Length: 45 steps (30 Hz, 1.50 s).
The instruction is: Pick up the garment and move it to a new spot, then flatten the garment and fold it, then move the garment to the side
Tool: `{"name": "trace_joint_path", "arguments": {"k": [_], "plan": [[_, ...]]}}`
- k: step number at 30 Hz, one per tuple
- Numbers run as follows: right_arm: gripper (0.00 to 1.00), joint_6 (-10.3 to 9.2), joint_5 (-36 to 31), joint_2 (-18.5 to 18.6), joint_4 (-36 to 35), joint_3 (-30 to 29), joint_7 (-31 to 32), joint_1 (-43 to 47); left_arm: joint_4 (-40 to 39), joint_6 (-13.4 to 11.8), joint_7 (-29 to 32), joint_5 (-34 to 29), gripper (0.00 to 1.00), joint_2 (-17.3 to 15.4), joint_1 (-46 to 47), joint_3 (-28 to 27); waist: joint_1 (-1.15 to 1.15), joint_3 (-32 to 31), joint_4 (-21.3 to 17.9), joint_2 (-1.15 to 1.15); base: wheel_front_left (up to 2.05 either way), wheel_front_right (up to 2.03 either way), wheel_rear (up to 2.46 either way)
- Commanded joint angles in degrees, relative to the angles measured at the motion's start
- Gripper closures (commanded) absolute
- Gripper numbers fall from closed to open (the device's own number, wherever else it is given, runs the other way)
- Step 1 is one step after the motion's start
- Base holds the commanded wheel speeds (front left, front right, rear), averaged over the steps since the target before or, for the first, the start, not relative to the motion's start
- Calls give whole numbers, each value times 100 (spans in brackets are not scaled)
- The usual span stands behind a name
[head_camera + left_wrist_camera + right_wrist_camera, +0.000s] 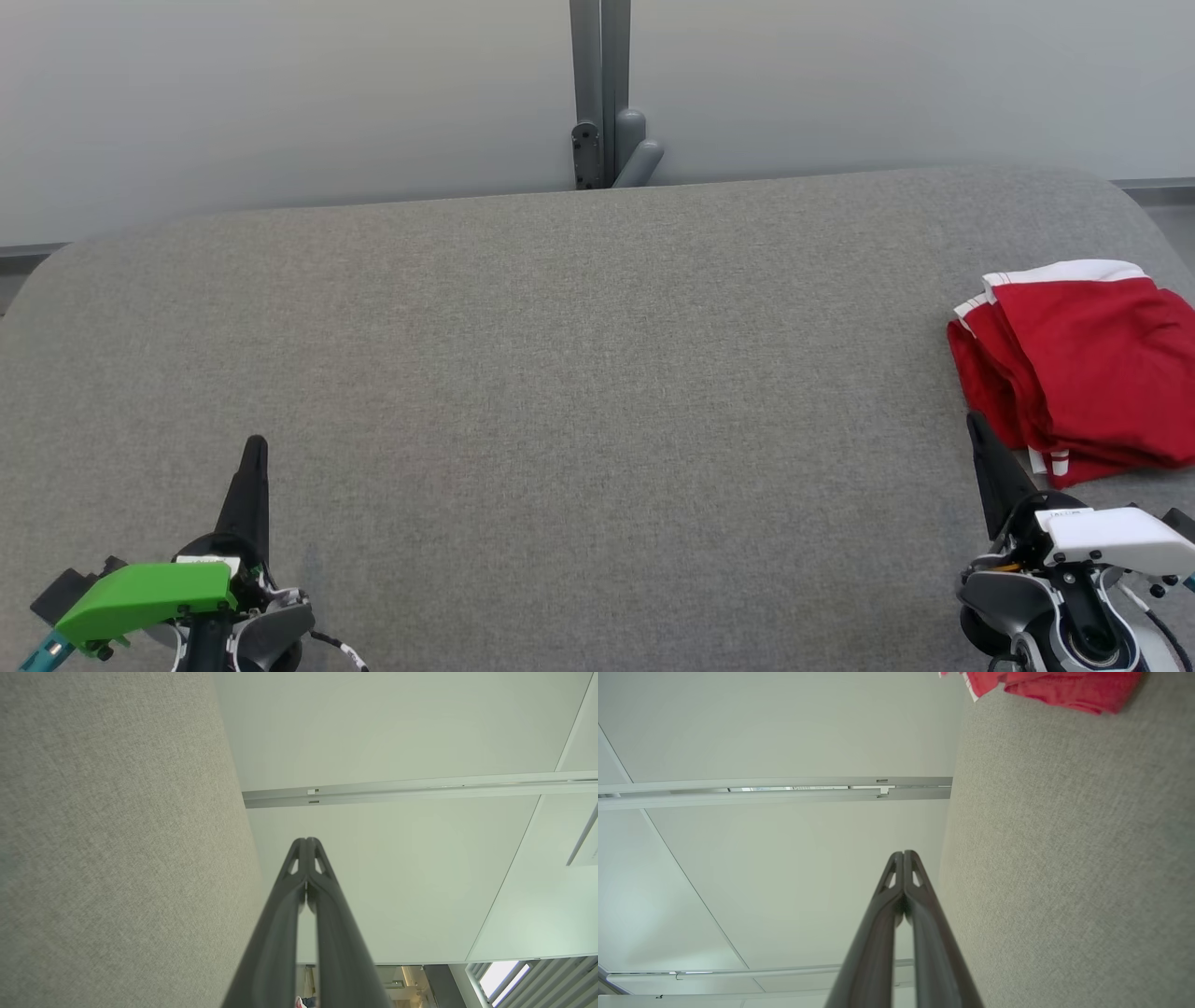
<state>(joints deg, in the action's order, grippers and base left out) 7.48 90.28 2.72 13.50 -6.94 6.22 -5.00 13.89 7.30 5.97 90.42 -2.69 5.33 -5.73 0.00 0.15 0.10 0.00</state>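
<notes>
The garment (1083, 369) is red with white trim and lies folded in a compact stack at the right edge of the grey table (579, 373). The right wrist view catches its red edge (1064, 688) at the top. My right gripper (977, 427) is shut and empty, its tip just below and left of the garment's near corner, apart from it. In its own wrist view the right gripper (904, 854) shows both fingers pressed together. My left gripper (255, 446) rests at the lower left, shut and empty, far from the garment. The left wrist view shows the left gripper (306, 840) closed too.
A grey fabric-covered table spans the head view, with rounded far corners. Behind it stands a pale wall with a grey vertical post (602, 93) at the middle of the far edge.
</notes>
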Motion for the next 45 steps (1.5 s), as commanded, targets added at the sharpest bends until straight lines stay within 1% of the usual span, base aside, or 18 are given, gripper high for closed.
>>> {"name": "trace_joint_path", "arguments": {"k": [1,5,45], "plan": [[100,2,83,27,-32,1,29,-57,-11,30,21,113,100,-34,84,-39,0,0,-1,0,0,0,0],[100,2,254,30,-38,3,72,-84,-20,36,55,233,100,-35,115,-54,0,2,-9,0,0,0,0],[100,2,238,30,-33,3,60,-73,-19,34,53,209,100,-35,110,-50,0,2,-10,0,0,0,0]]}}
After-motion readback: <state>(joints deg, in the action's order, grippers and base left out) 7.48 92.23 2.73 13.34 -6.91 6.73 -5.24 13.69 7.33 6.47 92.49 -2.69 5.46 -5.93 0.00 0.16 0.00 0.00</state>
